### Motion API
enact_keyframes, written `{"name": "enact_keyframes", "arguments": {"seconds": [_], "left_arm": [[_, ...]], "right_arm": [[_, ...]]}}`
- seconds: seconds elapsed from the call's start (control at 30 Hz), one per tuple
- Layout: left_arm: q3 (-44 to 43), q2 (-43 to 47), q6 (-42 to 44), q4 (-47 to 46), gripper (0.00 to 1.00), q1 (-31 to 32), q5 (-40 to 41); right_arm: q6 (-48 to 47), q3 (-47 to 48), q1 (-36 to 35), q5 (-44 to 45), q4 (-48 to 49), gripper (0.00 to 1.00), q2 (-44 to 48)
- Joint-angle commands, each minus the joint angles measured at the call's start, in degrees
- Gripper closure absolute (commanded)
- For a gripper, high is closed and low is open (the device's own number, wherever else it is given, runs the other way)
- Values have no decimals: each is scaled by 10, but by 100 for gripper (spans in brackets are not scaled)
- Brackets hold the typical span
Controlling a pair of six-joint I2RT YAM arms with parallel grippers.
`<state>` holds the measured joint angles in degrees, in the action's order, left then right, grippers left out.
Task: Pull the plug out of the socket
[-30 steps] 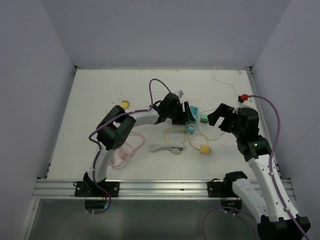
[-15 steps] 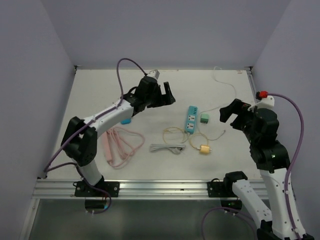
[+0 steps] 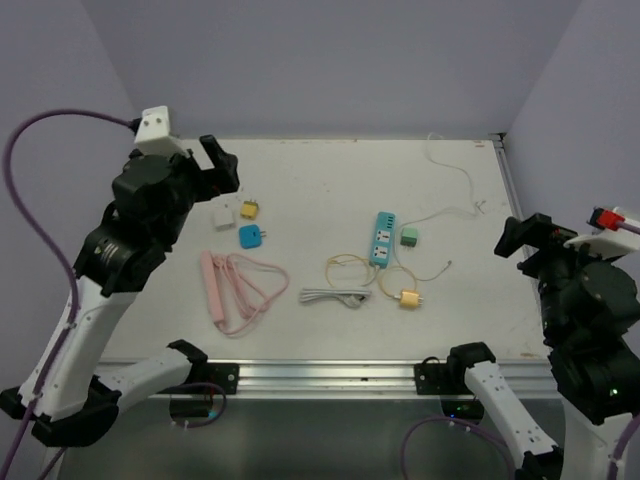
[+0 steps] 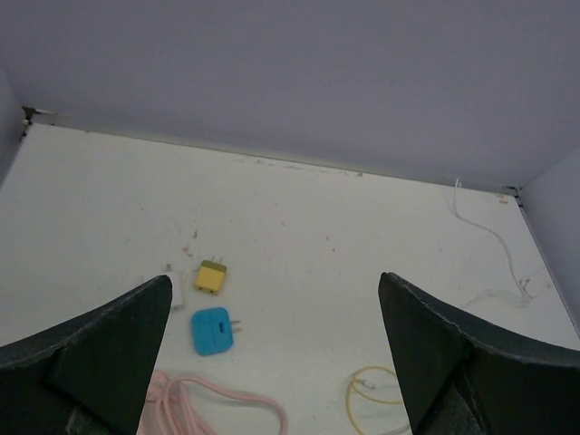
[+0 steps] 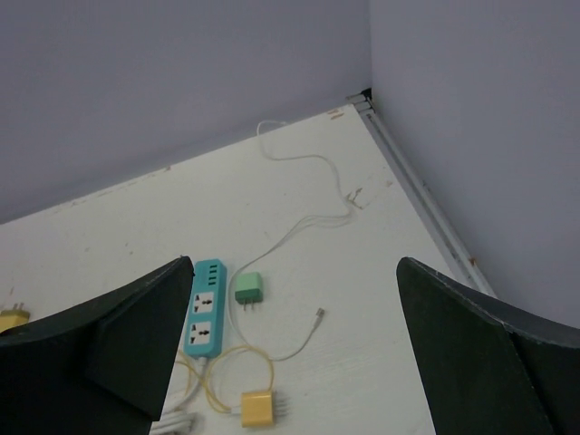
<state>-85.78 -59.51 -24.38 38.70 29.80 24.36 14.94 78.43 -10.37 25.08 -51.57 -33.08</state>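
The teal power strip [image 3: 383, 238] lies at mid-table; in the right wrist view [image 5: 205, 306] both its sockets show empty. A green plug [image 3: 409, 237] lies loose just right of it, also seen in the right wrist view [image 5: 249, 289]. A yellow plug [image 3: 409, 299] on a yellow cable lies in front of the strip. My left gripper [image 3: 218, 165] is open and empty, raised high over the far left. My right gripper [image 3: 518, 238] is open and empty, raised at the right edge. In both wrist views the fingers [image 4: 109, 335] [image 5: 136, 317] stand wide apart above the table.
A blue plug [image 3: 250, 236], a small yellow plug [image 3: 250, 209] and a white plug [image 3: 223, 216] lie at the left. A pink strip with coiled cable [image 3: 235, 290] and a grey cable [image 3: 335, 297] lie near the front. A white cable [image 3: 455, 175] runs to the back right corner.
The left arm has swung from the power strip up and far to the left. The right arm has lifted and drawn back to the right.
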Motion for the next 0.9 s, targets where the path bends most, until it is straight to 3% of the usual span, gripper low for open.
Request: {"name": "enact_keyframes", "arguments": {"seconds": [0.0, 0.3, 0.47, 0.87], "left_arm": [[-41, 65, 47, 81, 0, 2, 58], [-98, 203, 68, 111, 0, 3, 125], [-61, 253, 81, 89, 0, 2, 184], [-9, 309, 67, 42, 1, 3, 221]], "right_arm": [[-48, 39, -17, 57, -22, 1, 25], [-112, 101, -62, 89, 12, 1, 81], [-123, 82, -64, 84, 53, 1, 114], [-127, 46, -65, 54, 93, 1, 120]]}}
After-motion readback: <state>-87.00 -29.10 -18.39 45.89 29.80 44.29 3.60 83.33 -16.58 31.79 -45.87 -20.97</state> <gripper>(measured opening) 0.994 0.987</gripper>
